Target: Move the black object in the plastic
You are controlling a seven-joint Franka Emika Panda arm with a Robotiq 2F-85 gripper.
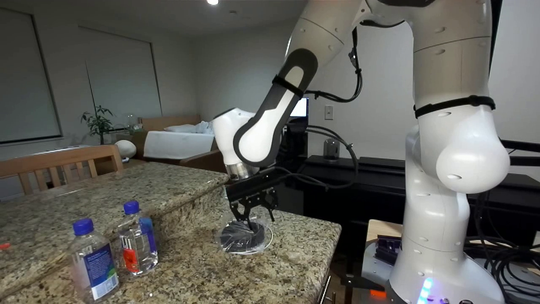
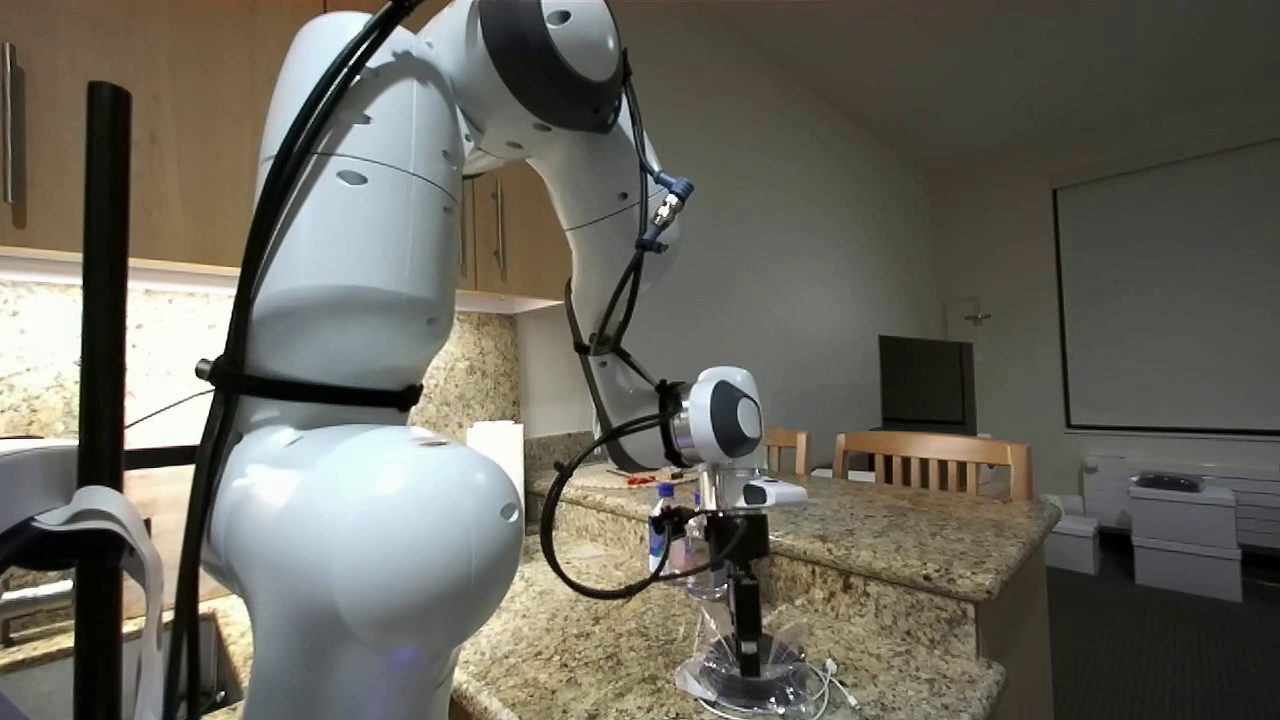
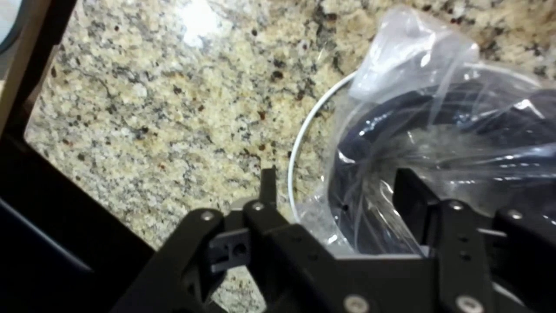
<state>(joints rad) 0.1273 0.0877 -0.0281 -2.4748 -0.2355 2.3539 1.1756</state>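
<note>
Counter (image 1: 190, 278): glossy speckled granite, tan and grey, under the fingers (image 3: 412, 198).
Gripper (image 3: 336, 176): fingers spread well apart.
Black object (image 3: 358, 141): dark round ring; one fingertip is above or inside it, I can't tell which.
Plastic (image 3: 408, 56): clear, crinkled, glinting, around the black object.
White cord (image 3: 299, 141): thin curve, seen between the fingertips.

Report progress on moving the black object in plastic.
Done: the open black tool stands at the round black object in crinkled clear plastic. In hand: opening the gripper, fingers flanking its rim in the wrist view. Left: lifting the hand away; nothing is gripped.
</note>
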